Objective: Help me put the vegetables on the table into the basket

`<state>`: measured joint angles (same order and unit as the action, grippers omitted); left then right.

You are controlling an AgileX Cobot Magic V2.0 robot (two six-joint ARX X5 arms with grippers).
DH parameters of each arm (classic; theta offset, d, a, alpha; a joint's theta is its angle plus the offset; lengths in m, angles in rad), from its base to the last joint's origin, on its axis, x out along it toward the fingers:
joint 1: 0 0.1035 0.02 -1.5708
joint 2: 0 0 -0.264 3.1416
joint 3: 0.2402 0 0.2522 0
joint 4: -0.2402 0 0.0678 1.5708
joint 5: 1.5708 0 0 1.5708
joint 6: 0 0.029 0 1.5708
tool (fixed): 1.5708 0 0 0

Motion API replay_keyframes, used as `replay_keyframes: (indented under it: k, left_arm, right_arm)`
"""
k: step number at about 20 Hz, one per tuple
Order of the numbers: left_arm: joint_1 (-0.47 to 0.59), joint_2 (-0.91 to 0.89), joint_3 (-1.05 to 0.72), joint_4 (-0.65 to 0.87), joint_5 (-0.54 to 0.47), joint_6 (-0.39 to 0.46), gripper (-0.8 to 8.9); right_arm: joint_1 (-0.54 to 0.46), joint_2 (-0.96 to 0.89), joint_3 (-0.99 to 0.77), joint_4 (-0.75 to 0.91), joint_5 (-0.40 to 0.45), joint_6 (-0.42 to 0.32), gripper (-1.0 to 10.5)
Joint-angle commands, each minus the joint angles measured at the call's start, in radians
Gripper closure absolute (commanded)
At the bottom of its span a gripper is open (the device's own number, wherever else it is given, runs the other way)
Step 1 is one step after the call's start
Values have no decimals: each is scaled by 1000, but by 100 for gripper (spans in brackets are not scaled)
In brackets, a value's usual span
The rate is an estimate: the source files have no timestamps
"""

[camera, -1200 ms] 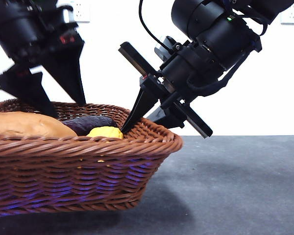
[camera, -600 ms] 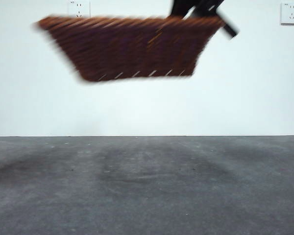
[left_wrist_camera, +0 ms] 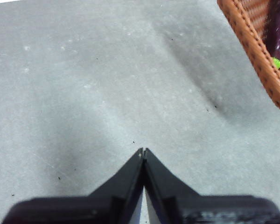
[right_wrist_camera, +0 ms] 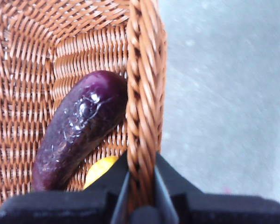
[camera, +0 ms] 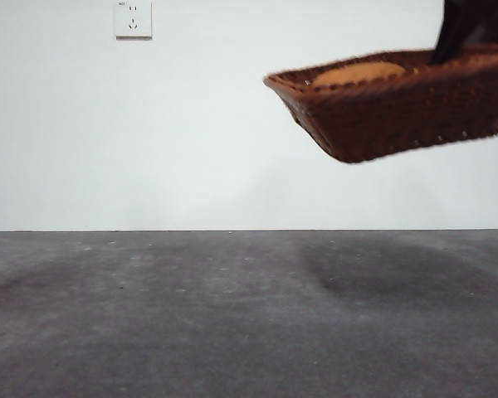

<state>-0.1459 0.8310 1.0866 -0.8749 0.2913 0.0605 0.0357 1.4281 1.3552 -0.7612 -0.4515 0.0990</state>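
Note:
The brown wicker basket [camera: 398, 116] hangs in the air, tilted, high at the right of the front view, well above the table [camera: 232, 315]. My right gripper [right_wrist_camera: 141, 186] is shut on the basket's braided rim [right_wrist_camera: 144, 93]; it shows as a dark shape [camera: 469, 29] in the front view. Inside lie the purple eggplant [right_wrist_camera: 79, 126] and the yellow corn [right_wrist_camera: 100, 170]. The tan bread [camera: 357, 73] peeks over the rim. My left gripper [left_wrist_camera: 143, 151] is shut on nothing, above bare table, with a corner of the basket [left_wrist_camera: 256, 46] off to one side.
A white wall with a power socket [camera: 133, 18] stands behind the table. The basket's shadow [camera: 382, 274] falls on the grey surface below it.
The basket has been lifted off the table with the food in it, then carried right and tilted. The left arm has left the front view.

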Motion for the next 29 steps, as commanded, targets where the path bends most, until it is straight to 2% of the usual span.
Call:
replay_keyframes:
  k: [1,6,8,12,25,28,29]
  left_arm:
    - [3,-1,2,1,3,15,821]
    - [3,2,2,1,3,15,821]
    - [3,5,2,1,3,16,821]
    - [3,9,2,0,3,19,821]
    - [3,33,2,1,3,22,821]
    - [3,33,2,1,3,22,821]
    - [3,33,2,1,3,22,821]
  right_arm:
    - [-49,2,-72,54,-41,-16,958]
    - [-110,51,-212,185,-90,-34,958]
    - [-110,114,-216,193,-95,-60,958]
    - [-116,219,-216,238,-96,-59,958]
    - [-116,403,-216,275,-20,-78,958]
    - [-116,402,-216,271,-21,-78,918]
    - [-116,401,-215,274,-21,-78,803]
